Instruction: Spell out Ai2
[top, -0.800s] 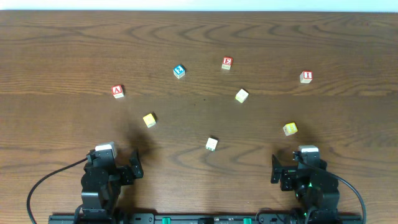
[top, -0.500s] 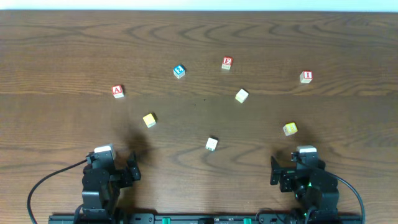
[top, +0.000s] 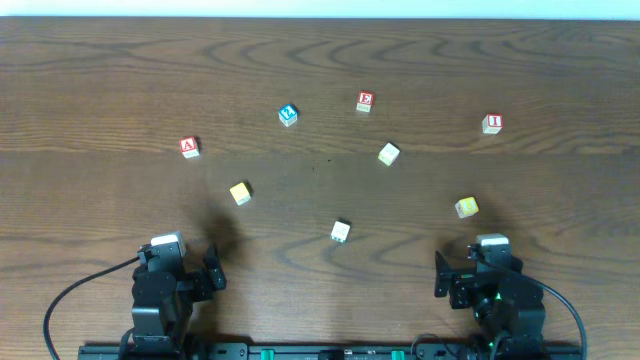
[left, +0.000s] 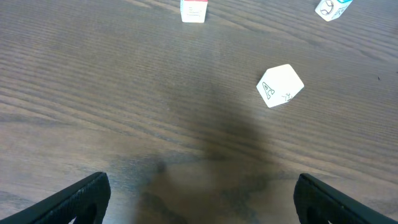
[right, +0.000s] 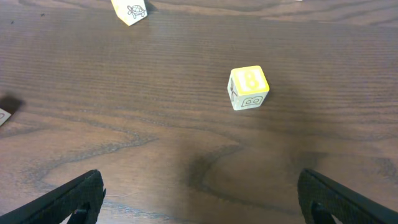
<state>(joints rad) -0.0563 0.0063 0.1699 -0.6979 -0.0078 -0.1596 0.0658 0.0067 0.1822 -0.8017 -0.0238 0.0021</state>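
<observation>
Both arms sit at the near table edge, nothing picked up. Left gripper (left: 200, 198): jaws spread as wide as they go, empty, only bare table (top: 90, 80) between the fingertips. Right gripper (right: 200, 194): same, wide apart and empty. Reference is the E cube (top: 365, 101), far-centre on the wood. 2 cube (top: 288, 115): near E on its left, a touch closer to the robot, rotated off square. A cube (top: 189, 147): well left of E and closer to the robot. I cube (top: 491, 123): well right of E, slightly closer to the robot. The three letters lie apart, none touching, no row formed. Other blocks: cream cube (top: 389, 153) near E, robot-side and slightly right. Left yellow cube (top: 240, 193) is well left of E and robot-side, ahead of the left arm. Right yellow cube (top: 466, 207) is well right of E and robot-side, ahead of the right jaws. Pale cube (top: 341, 231) is well apart from E, almost straight toward the robot.
</observation>
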